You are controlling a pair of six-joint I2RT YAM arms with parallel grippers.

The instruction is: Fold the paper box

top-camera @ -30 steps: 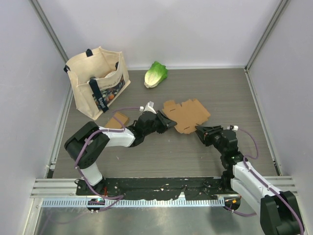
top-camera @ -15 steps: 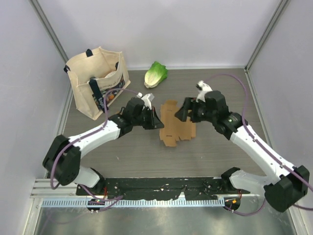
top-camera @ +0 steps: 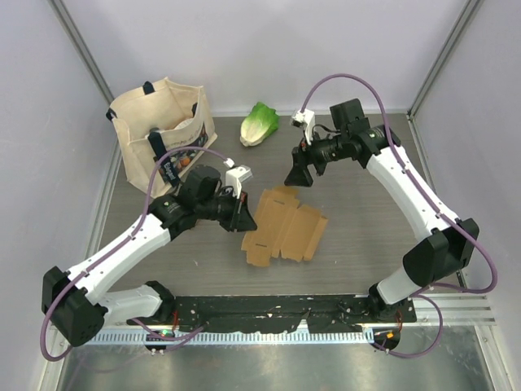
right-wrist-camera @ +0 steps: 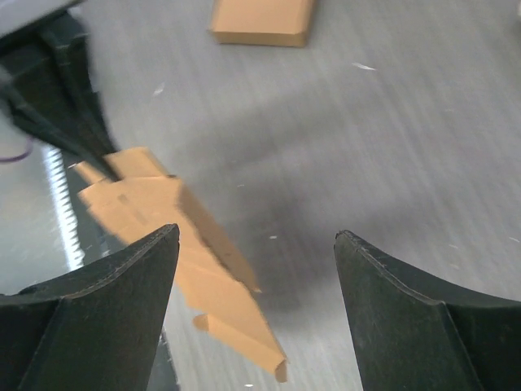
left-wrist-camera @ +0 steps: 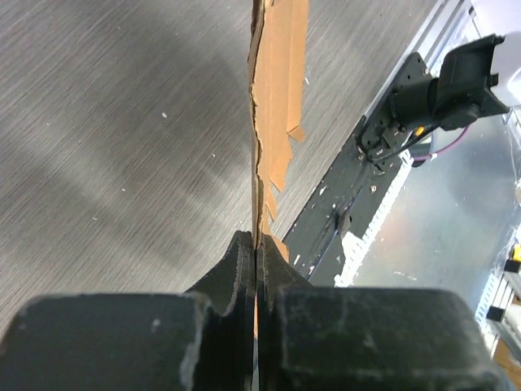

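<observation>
The left gripper (top-camera: 242, 218) is pressed together on the left edge of the paper box (top-camera: 285, 232). In the wrist view its fingers (left-wrist-camera: 240, 269) pinch the cardboard, seen edge-on. The box is an unfolded flat blank that stretches right from the grip over the middle of the table (top-camera: 366, 236). The right gripper (top-camera: 295, 175) hangs spread wide, holding nothing, just past the blank's far edge. A lettuce (top-camera: 259, 122) lies near the far wall, and a tote bag (top-camera: 163, 134) stands at the far left.

Top view: bright, even light for you; faint soft shadows by the cardboard (top-camera: 283, 232).
Left wrist: your table (left-wrist-camera: 122, 122) grain is sharp, the left gripper (left-wrist-camera: 256, 252) up close goes blurry, broad grey shadows.
Right wrist: you get soft, smeared focus beyond the sharp right gripper fingers.
</observation>
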